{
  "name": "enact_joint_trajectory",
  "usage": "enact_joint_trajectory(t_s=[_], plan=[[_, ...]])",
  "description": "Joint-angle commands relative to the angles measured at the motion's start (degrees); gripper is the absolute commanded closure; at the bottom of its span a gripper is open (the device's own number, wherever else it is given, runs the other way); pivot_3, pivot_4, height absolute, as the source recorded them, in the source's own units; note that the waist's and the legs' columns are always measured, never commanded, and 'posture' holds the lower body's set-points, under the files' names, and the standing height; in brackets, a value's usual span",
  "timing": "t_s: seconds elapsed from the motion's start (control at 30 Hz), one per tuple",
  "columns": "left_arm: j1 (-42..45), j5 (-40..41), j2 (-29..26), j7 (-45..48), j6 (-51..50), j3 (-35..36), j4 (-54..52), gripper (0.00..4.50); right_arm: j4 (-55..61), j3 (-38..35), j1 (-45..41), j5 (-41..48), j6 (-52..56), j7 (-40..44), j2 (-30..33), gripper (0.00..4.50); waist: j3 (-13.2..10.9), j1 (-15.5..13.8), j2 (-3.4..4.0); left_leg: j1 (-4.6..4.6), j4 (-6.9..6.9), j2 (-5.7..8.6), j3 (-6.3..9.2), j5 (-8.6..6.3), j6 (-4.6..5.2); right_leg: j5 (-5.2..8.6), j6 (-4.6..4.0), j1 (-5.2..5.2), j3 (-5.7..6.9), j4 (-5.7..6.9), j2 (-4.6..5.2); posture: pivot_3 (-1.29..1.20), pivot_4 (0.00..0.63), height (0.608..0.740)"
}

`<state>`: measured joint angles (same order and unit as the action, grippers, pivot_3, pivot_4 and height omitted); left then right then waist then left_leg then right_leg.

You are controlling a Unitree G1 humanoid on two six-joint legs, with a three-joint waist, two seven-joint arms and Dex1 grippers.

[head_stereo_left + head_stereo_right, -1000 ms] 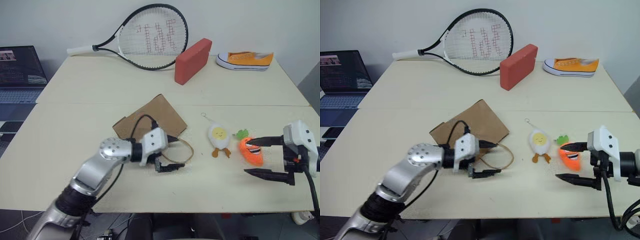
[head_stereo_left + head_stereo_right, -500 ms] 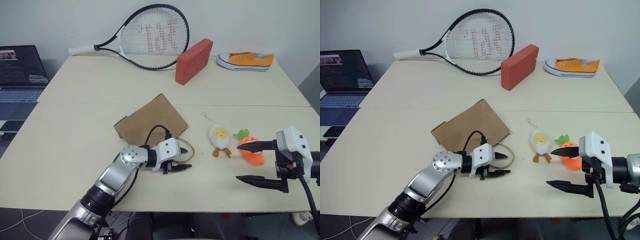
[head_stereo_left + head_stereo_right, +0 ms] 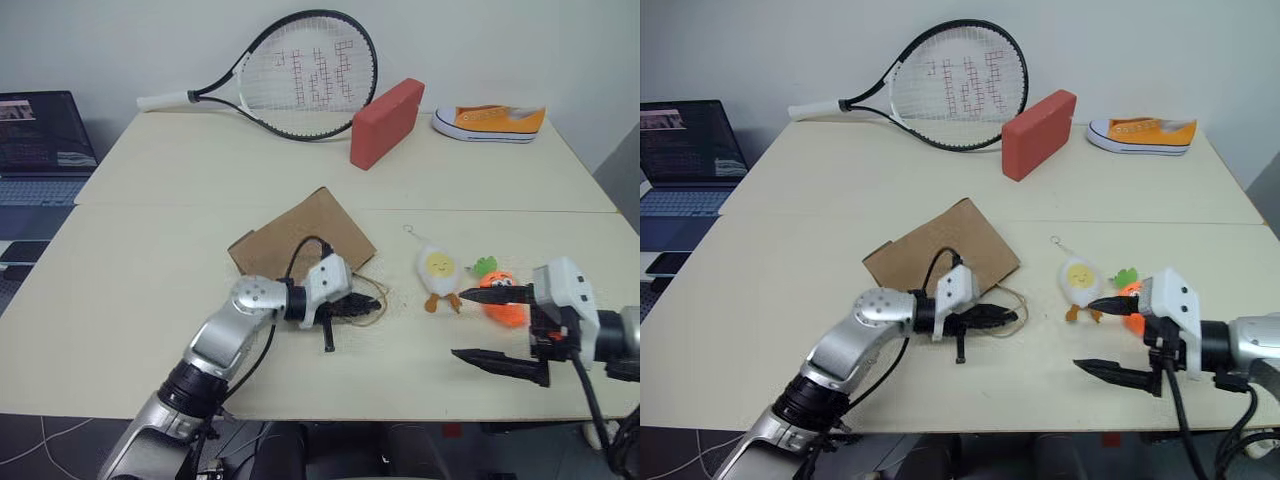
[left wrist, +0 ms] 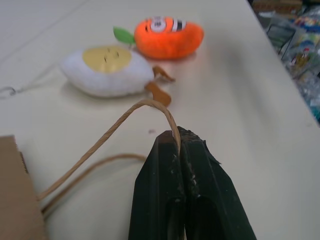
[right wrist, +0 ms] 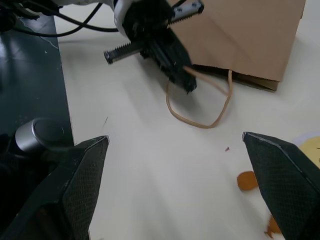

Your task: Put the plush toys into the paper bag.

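Observation:
The brown paper bag lies flat on the table, its cord handle looping out toward the toys. My left gripper is shut on that handle, holding the cord a little off the table. The white egg toy lies just right of the loop, with the orange carrot toy beside it. My right gripper stands open, level, near the table's front edge; its upper finger crosses in front of the carrot and points at the egg's legs. In the right wrist view the left gripper pinches the loop in front of the bag.
At the back of the table lie a tennis racket, a red block and an orange-and-white sneaker. A laptop sits off the table's left side. The front table edge runs just below both grippers.
My left gripper has shut on the bag's handle and raised it slightly. My right gripper, still open, has moved left toward the carrot and egg.

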<state>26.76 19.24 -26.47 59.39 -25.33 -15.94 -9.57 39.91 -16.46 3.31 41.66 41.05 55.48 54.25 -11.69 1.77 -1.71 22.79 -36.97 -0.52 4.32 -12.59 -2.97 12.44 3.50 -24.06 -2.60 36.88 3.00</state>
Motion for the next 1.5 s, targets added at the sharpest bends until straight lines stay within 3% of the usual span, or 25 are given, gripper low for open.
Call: enact_joint_trajectory(t_s=[0.03,0.1,0.2,0.53,1.17,1.5], plan=[[1.9,7.8,-2.0,1.9,-6.1,5.7,-4.3,4.48,1.1,5.9,-4.0,-0.8,0.5,-6.4,-4.6,0.0,0.0,0.1,0.0,-0.01,0.01,0.0,0.0,0.0,0.0,0.0,0.0,0.0,0.0,0.0,0.0,0.0,0.15,0.74],[2.8,11.0,-2.5,1.9,-8.9,8.2,-4.5,4.48,0.2,9.7,-6.7,-1.5,0.8,-9.4,-8.3,0.0,0.0,0.1,0.01,-0.01,0.03,-0.02,0.03,0.0,0.0,0.0,0.0,0.0,0.01,0.02,-0.05,0.0,0.15,0.74],[4.0,14.3,-2.8,1.6,-11.8,10.6,-4.1,4.5,-1.7,15.7,-10.1,-4.1,0.4,-13.1,-13.7,0.68,0.0,0.0,-0.01,0.02,0.03,0.0,0.13,0.0,0.0,-0.01,0.01,0.0,0.02,0.02,-0.09,0.0,0.15,0.74],[6.2,19.5,-2.1,-0.2,-16.4,13.1,-3.7,4.5,-14.8,28.9,-18.1,-15.4,-4.6,-22.5,-30.7,4.38,0.0,0.1,-0.01,0.04,0.09,0.0,0.31,0.0,0.0,-0.05,0.05,-0.01,0.02,0.07,-0.19,0.0,0.15,0.74],[8.1,22.1,-2.4,-1.2,-18.9,13.6,-4.0,4.5,-42.5,32.8,-27.8,-29.1,-20.2,-29.2,-51.0,4.46,0.0,0.3,0.0,0.03,0.19,-0.13,0.53,0.0,0.0,-0.38,-0.03,-0.03,-0.02,0.11,-0.49,0.0,0.15,0.74],[11.4,22.4,-4.0,-3.1,-18.5,18.7,0.0,4.5,-49.3,31.0,-28.2,-32.0,-20.2,-33.1,-54.6,4.46,0.0,0.3,0.01,0.02,0.23,-0.17,0.63,0.0,0.0,-0.4,0.0,-0.03,-0.01,0.12,-0.58,0.0,0.15,0.74]])
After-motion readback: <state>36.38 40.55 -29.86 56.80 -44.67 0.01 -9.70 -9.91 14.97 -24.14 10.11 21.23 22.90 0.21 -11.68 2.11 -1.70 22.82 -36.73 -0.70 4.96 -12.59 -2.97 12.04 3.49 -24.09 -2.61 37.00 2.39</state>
